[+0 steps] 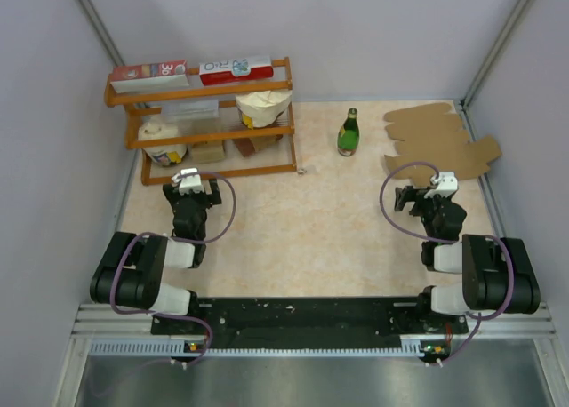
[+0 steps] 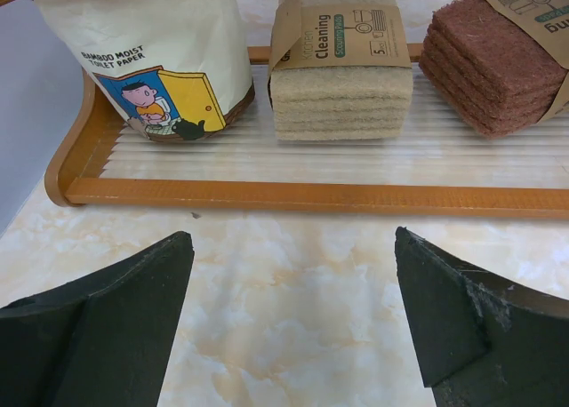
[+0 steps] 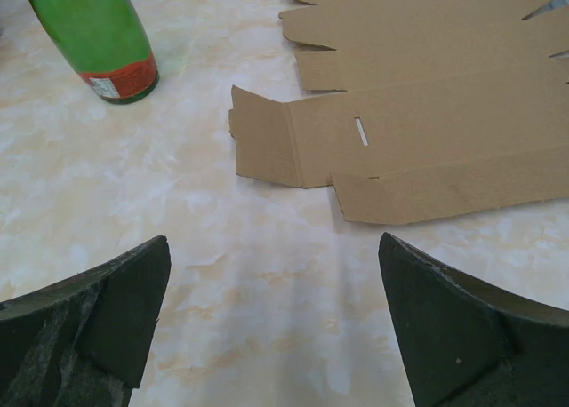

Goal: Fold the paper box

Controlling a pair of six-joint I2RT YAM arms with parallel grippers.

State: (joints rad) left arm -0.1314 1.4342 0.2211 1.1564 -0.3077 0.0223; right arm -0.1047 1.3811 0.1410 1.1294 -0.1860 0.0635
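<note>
Lying flat, unfolded: the paper box [image 1: 437, 140]; both end effectors gaping.

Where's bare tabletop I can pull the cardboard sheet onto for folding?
Best: the bare middle of the table, between left gripper and right gripper, nearer than the green bottle. Crowded: shelf far left, paper box filling the far-right corner.

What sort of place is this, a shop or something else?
Probably a robot test cell, not a real shop: a left arm and right arm bolted at the edge of a table, plain walls closing it in, and a small wooden shelf of household goods, plus a flat paper box.
</note>
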